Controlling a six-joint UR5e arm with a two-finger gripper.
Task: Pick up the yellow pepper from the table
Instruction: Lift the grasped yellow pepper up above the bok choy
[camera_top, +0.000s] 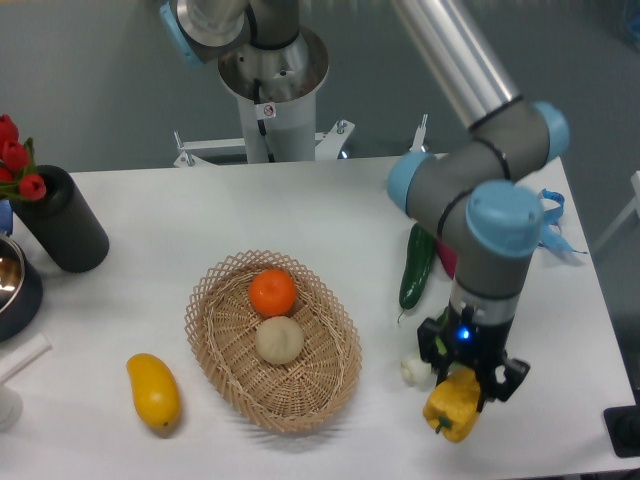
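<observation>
Gripper: the black two-finger gripper (462, 385) points down at about 5 o'clock in the view, under the grey arm's blue-capped wrist joint (503, 214).
Jaws: clenched on the top of the pepper, one dark finger on each side of it.
Yellow pepper: the small glossy yellow bell pepper (453, 403) hangs in the gripper, tilted, its lower end toward 7 o'clock; it has fully left the surface, and a soft shadow lies under it.
Table: the large white flat tabletop with rounded corners (200, 210) fills most of the view.
Basket: an oval woven wicker basket (210, 345) sits near the centre, at 9 o'clock from the gripper and well apart from it.
In the basket: a round orange fruit (272, 292) toward 12 o'clock and a pale beige round fruit (279, 340) just below, the two touching or nearly so.
Mango-like fruit: a smooth elongated yellow fruit (153, 391) lies on the table at 8 o'clock from the basket, just beside its rim.
Green vegetable: a long dark green chilli-like pod (416, 265) lies at 12 o'clock from the gripper, between basket and arm.
Leafy vegetable: its white end rests just beside the gripper at its 9 o'clock.
Left edge: a black cylinder vase (64, 220) with red tulips (16, 158) stands at 10 o'clock.
</observation>
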